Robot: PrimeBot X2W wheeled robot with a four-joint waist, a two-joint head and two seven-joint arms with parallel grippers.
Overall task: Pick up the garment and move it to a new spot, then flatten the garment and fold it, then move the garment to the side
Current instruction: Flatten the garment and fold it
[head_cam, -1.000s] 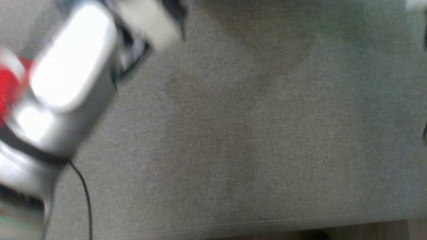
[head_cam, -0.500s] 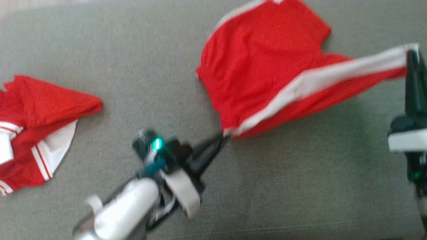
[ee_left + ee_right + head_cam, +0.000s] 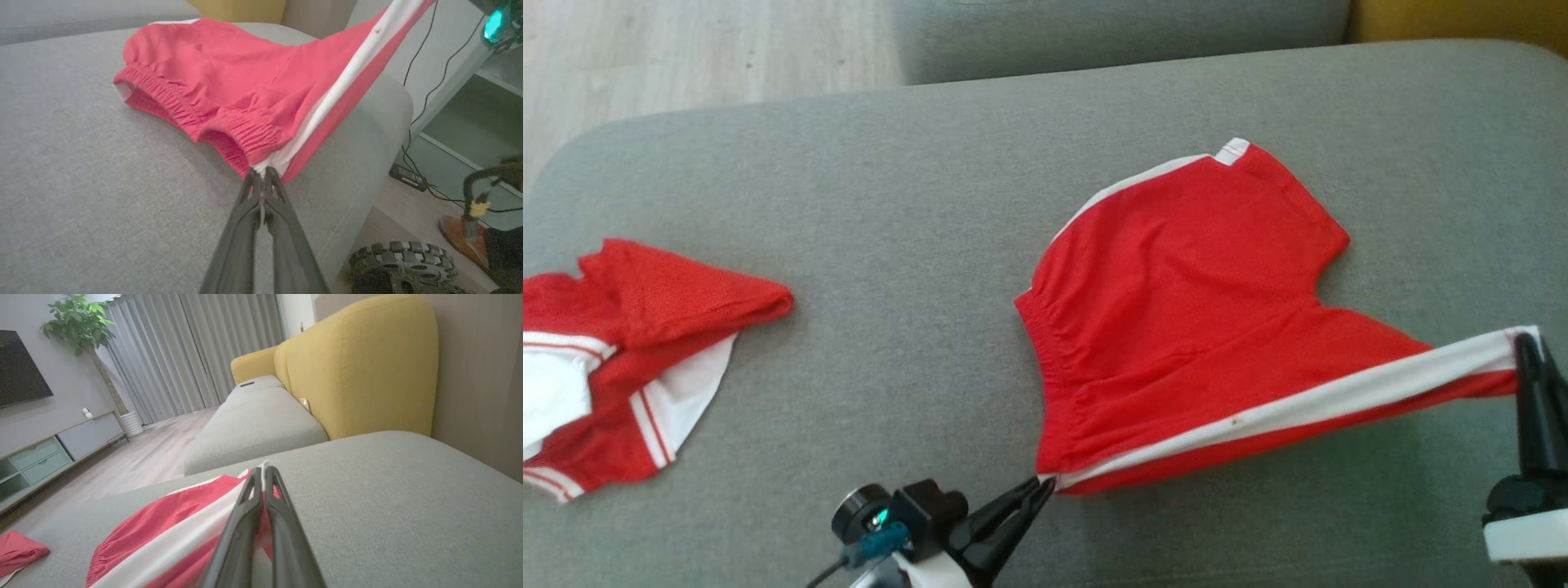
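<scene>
The garment (image 3: 1176, 310) is glowing solid red, a white stripe running along its edge. At nine o'clock a second garment (image 3: 645, 310) is showing red with white panels and thin red lines. The cushion (image 3: 849, 204) is reading plain grey, the backrest (image 3: 359, 367) mustard yellow.

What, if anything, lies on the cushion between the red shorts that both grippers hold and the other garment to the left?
Nothing visible does. The left gripper and right gripper, fingers shut, pinch the red shorts by the white-striped edge. Bare grey cushion separates them from the red and white garment.
</scene>
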